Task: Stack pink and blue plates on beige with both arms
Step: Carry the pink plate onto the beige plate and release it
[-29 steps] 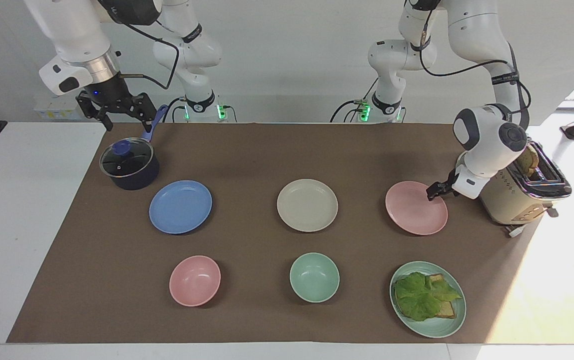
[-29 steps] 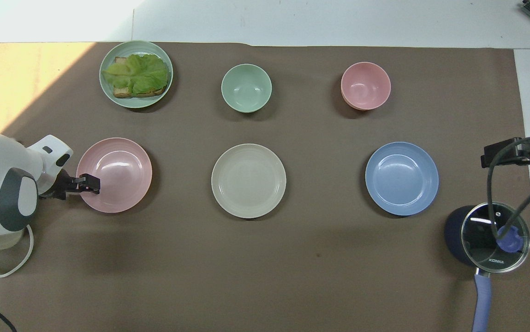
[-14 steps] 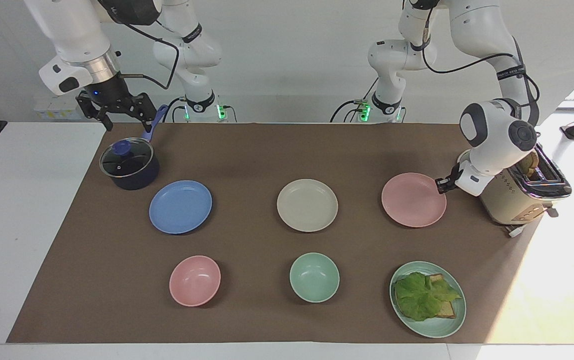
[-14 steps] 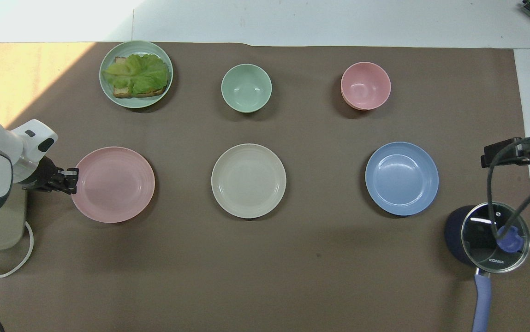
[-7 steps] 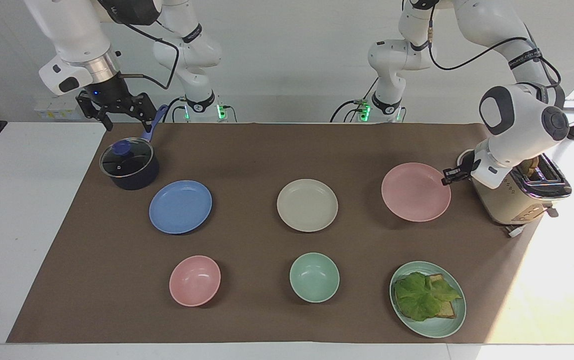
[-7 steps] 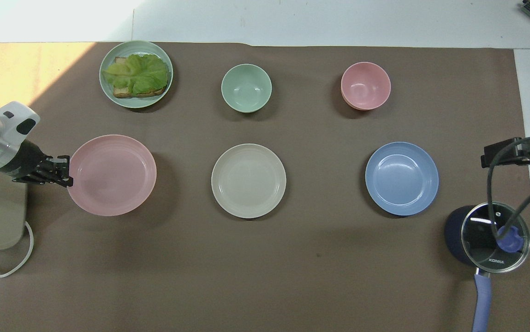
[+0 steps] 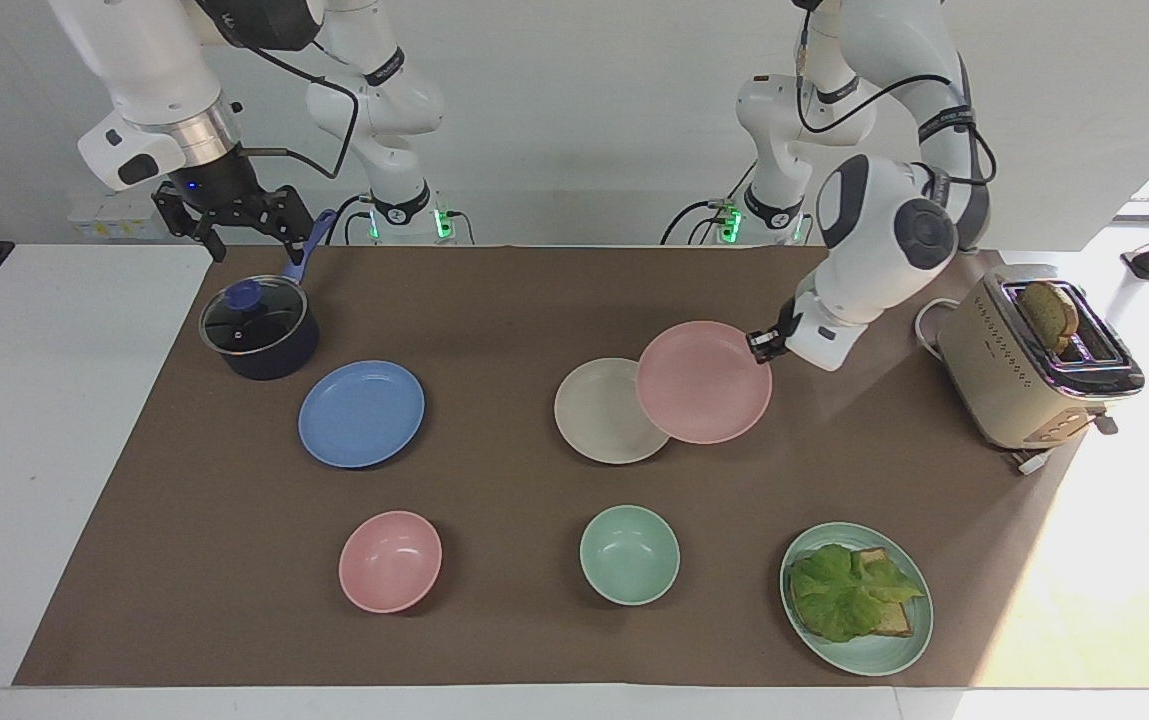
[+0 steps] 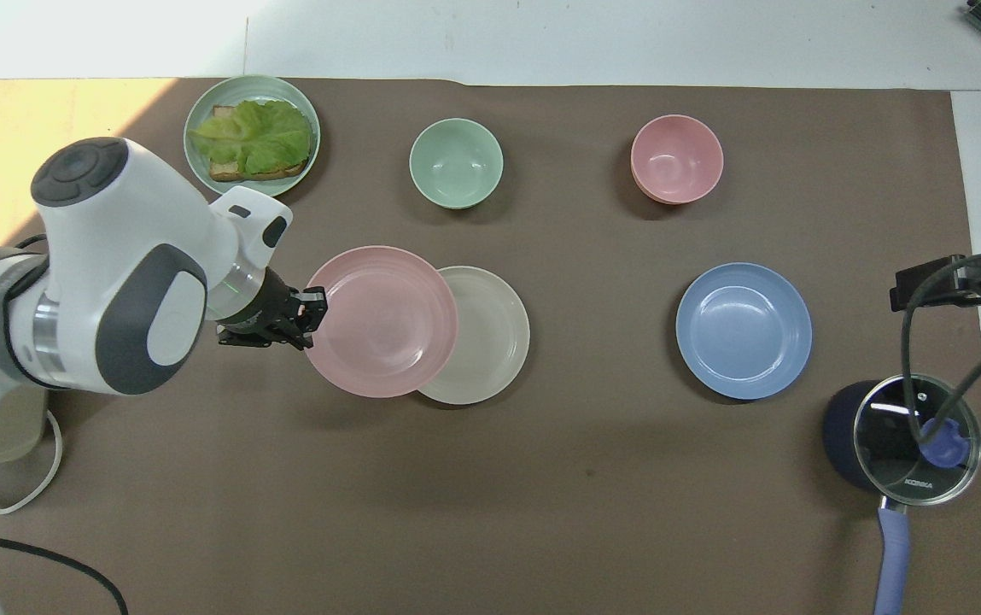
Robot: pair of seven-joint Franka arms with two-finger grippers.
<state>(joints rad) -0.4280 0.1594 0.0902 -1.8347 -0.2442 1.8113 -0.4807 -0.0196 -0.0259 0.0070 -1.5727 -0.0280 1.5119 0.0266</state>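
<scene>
A plain white wall (image 7: pixel 574 120) fills the top of the frame. Below it a white table (image 7: pixel 24 450) carries a brown mat (image 7: pixel 494 300). Bright sunlight falls across the lower right corner.

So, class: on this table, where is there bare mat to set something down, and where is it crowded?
Free: the broad strip of mat nearer the robots than the plates, and the gap between the beige plate and blue plate. Crowded: where the left claw holds the pink plate over the beige one, and around the pot.
</scene>
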